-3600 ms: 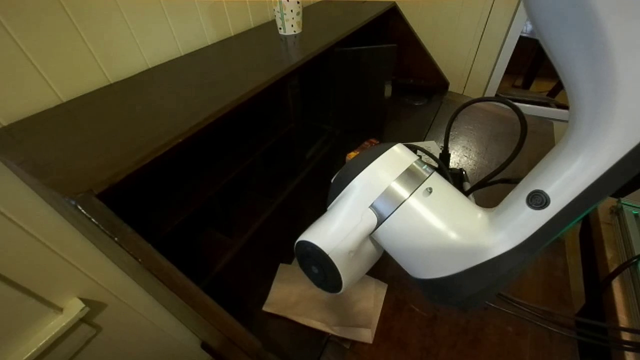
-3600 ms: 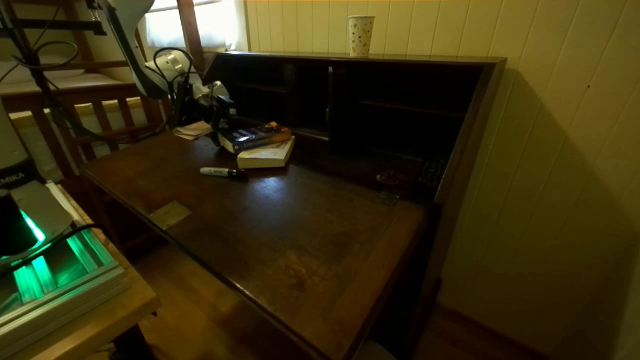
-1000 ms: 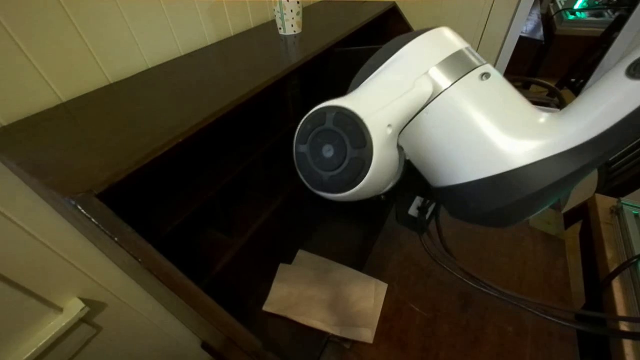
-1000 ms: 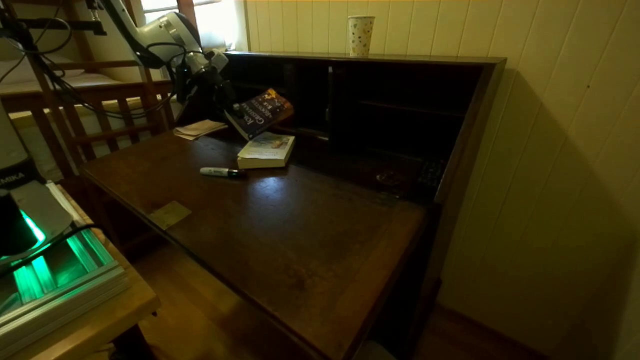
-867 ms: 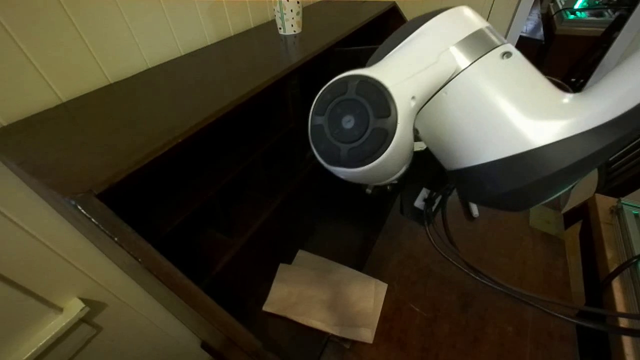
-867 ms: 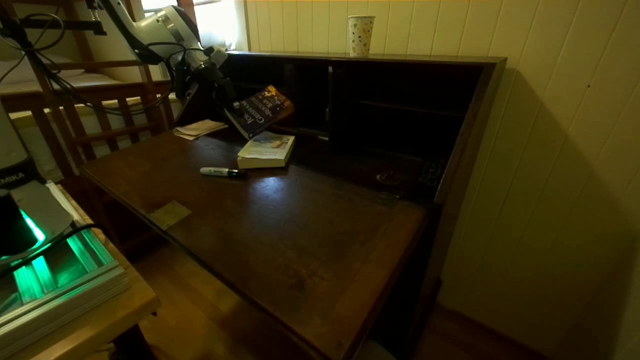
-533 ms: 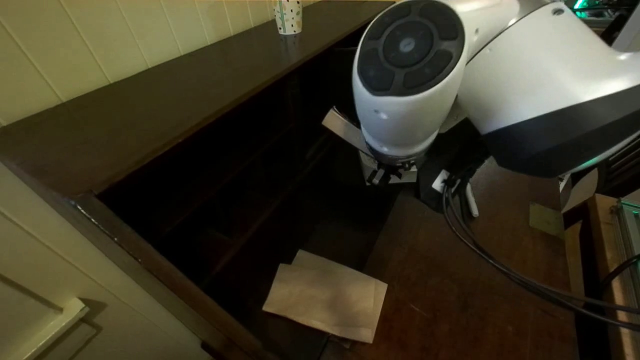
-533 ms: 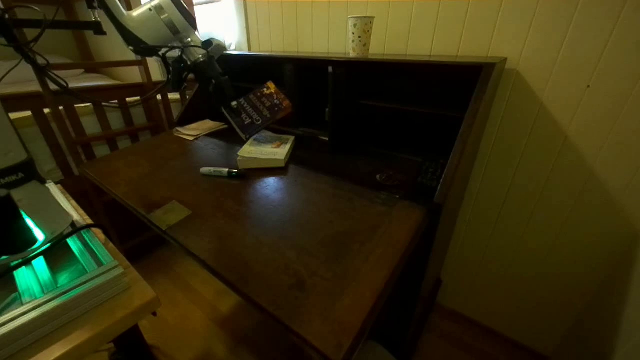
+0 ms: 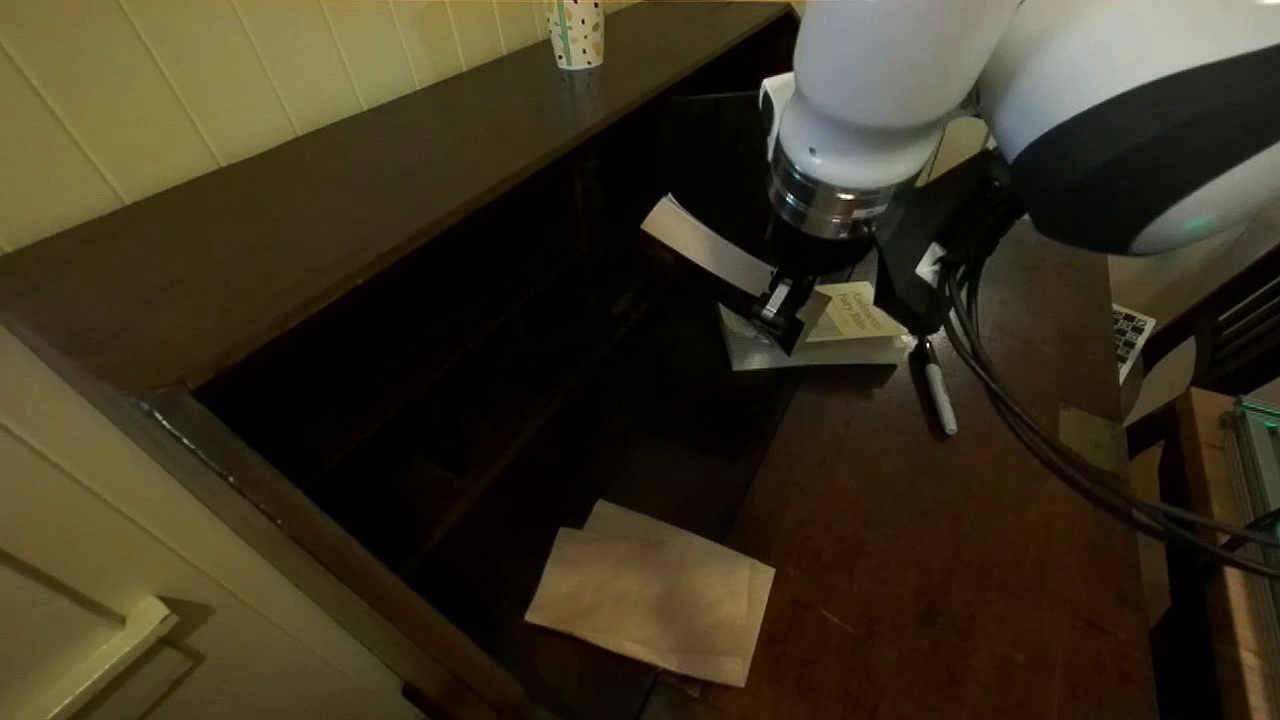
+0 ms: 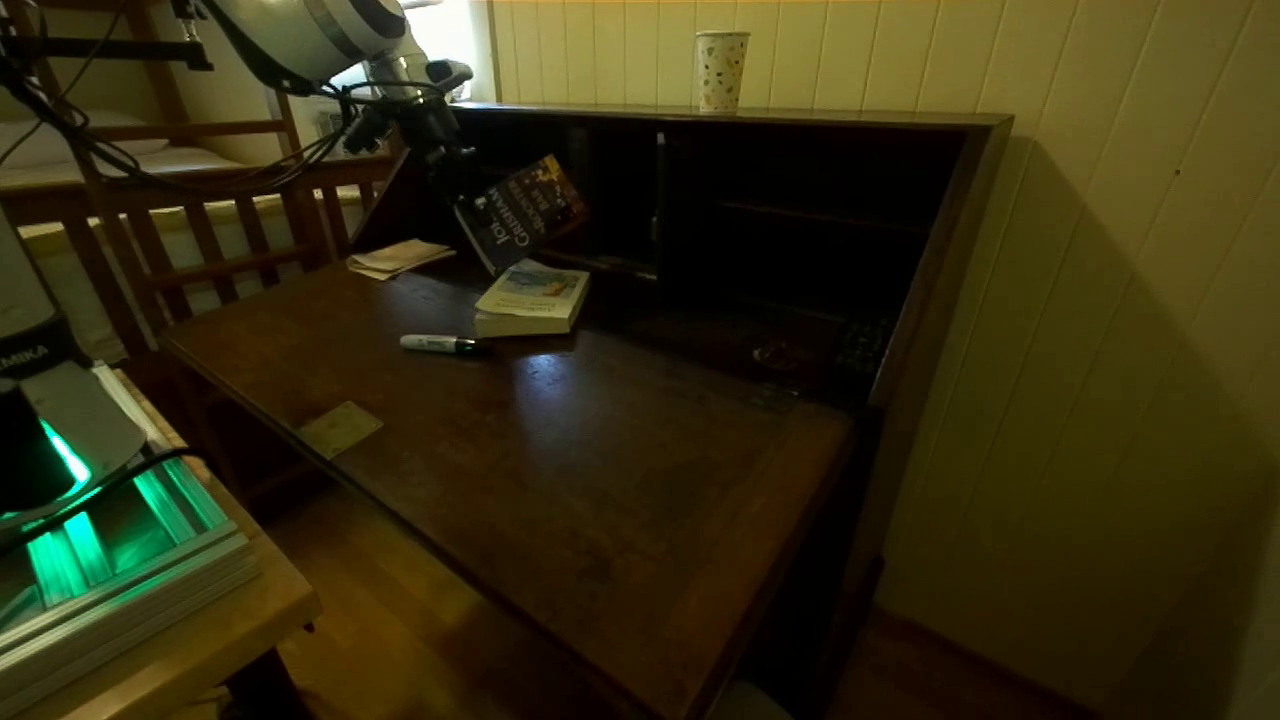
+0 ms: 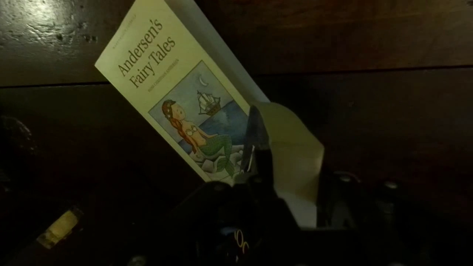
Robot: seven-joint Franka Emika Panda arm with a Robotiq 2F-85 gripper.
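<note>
Step in hand judged an aloft hold: gripper (image 9: 783, 315) pinched the dark book (image 10: 527, 213) between its jaws, tilted above the pale book (image 11: 173, 85) on the desk (image 10: 600, 480); next move likely called for firm grip and clearance below.

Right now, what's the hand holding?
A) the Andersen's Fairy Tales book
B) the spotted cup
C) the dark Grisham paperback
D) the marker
C: the dark Grisham paperback hangs tilted in the hand, while the Andersen's Fairy Tales book lies flat on the desk.
</note>
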